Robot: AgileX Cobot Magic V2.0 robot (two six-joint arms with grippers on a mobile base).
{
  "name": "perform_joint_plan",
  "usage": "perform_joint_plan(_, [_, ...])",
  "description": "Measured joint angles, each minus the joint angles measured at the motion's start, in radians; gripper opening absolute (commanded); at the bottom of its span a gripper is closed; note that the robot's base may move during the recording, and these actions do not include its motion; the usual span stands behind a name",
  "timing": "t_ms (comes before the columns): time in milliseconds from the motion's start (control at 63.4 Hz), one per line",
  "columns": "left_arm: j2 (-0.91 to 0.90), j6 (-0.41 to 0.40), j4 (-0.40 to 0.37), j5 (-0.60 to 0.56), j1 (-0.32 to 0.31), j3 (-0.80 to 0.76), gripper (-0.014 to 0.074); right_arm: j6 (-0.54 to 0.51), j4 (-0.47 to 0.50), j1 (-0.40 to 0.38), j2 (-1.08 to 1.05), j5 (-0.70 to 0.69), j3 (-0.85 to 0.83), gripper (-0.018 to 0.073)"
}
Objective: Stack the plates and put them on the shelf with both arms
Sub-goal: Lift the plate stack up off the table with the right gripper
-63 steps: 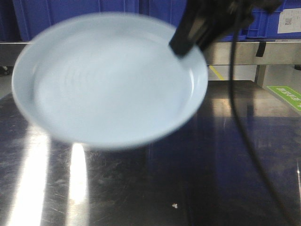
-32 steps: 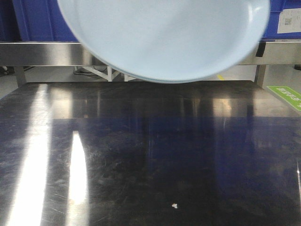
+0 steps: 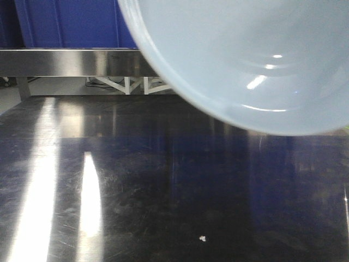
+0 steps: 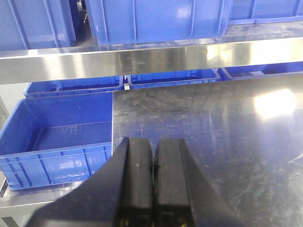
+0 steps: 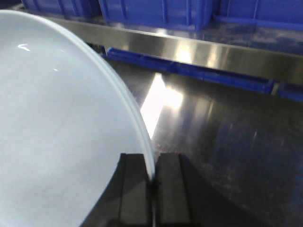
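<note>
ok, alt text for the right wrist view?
The right gripper is shut on the rim of a pale bluish-white plate that fills the left half. To the right lies the dark steel tabletop; behind it runs the shelf rail, with blue crates above.

Front view: plate [image 3: 234, 54] runs off top & right edges, so can't tell if it's one or two stacked. It covers the right part of the shelf rail [image 3: 54, 61] & most of the blue crates [image 3: 71, 22] behind. Tiny white speck [image 3: 202, 238] on tabletop [image 3: 136, 191], too small to ID. Right wrist view: plate cropped at left & bottom; my right gripper [image 5: 152, 189] pinches its rim, underside hidden. Left wrist view: my left gripper [image 4: 153, 189], pads pressed together, lower part cropped.
</note>
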Motion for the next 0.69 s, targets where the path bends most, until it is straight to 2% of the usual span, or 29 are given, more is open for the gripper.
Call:
perform_joint_plan(189, [0.0,0.0,0.0,0.0,0.0,0.0,0.0084,0.0,0.0,0.0,-0.067,-0.03,0.038,0.0057])
perform_joint_plan(694, [0.0,0.0,0.0,0.0,0.0,0.0,0.0084,-0.001,0.0,0.0,-0.068,-0.044,0.042,0.0057])
